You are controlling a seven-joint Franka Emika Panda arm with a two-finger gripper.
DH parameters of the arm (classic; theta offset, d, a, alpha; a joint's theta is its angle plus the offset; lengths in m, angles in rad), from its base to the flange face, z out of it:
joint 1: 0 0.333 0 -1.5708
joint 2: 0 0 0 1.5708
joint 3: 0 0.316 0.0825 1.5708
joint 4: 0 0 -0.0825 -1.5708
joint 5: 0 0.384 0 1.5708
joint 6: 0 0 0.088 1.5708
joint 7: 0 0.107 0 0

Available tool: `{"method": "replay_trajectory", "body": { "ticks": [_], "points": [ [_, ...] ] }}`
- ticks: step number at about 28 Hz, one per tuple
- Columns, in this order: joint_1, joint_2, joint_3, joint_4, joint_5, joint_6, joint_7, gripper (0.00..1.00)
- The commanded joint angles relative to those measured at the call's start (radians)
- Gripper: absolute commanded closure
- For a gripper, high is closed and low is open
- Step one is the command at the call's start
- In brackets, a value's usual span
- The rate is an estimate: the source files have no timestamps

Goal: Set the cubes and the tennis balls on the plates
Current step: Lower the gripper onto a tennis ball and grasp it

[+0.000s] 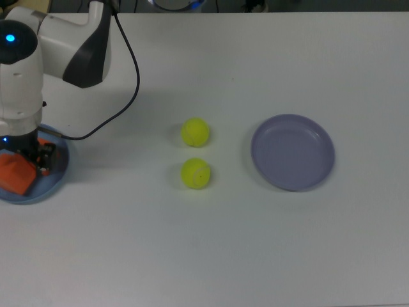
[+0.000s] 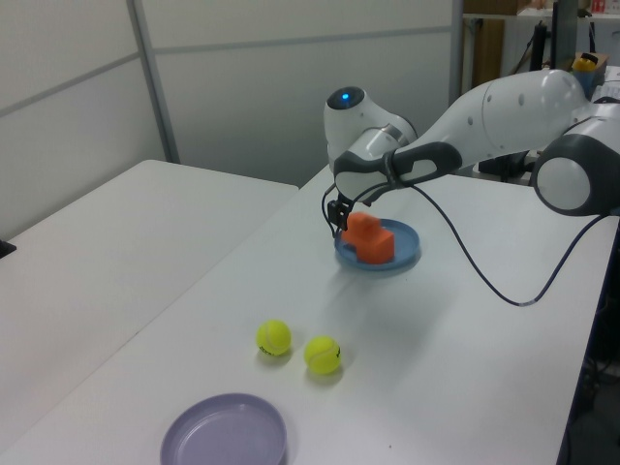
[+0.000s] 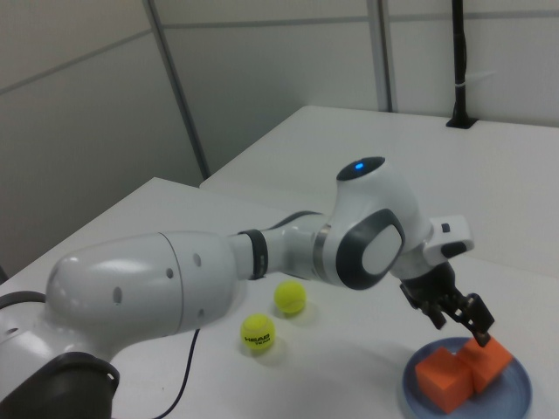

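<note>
Both orange cubes (image 3: 443, 377) (image 3: 486, 359) lie side by side on the light blue plate (image 3: 517, 390), touching each other. My gripper (image 3: 458, 321) hangs just above them with its fingers apart and nothing between them. In the top view my arm covers most of that plate (image 1: 56, 181), and only one cube (image 1: 15, 174) shows clearly. Two tennis balls (image 1: 195, 132) (image 1: 195, 173) rest on the table between the plates. The lavender plate (image 1: 293, 152) lies empty at the top view's right. The left view has the gripper (image 2: 337, 221) beside the cubes (image 2: 371, 237).
A black cable (image 1: 131, 77) runs from my arm across the table's far left in the top view. The blue plate sits at the top view's left edge. White wall panels (image 2: 242, 87) stand behind the table in the left view.
</note>
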Motion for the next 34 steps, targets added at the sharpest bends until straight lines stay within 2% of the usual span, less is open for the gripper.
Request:
{"method": "replay_trajectory", "body": {
  "ticks": [1,5,7,9,11,13,19,22,30,34],
  "points": [
    [0.042,-0.082,0.008,-0.028,0.055,-0.075,0.015,0.00],
    [0.109,-0.113,0.012,-0.028,0.081,-0.082,0.017,0.00],
    [0.131,-0.117,0.035,-0.028,0.086,-0.088,0.020,0.00],
    [0.154,-0.116,0.078,-0.030,0.084,-0.092,0.022,0.00],
    [0.177,-0.116,0.092,-0.036,0.083,-0.094,0.023,0.00],
    [0.224,-0.111,0.094,-0.039,0.081,-0.109,0.023,0.00],
    [0.309,-0.104,0.095,-0.071,0.081,-0.132,0.023,0.00],
    [0.347,-0.078,0.095,-0.074,0.075,-0.132,0.023,0.00],
    [0.396,-0.032,0.095,-0.076,0.066,-0.129,0.022,0.00],
    [0.404,-0.010,0.095,-0.074,0.040,-0.128,0.022,0.00]
  ]
}}
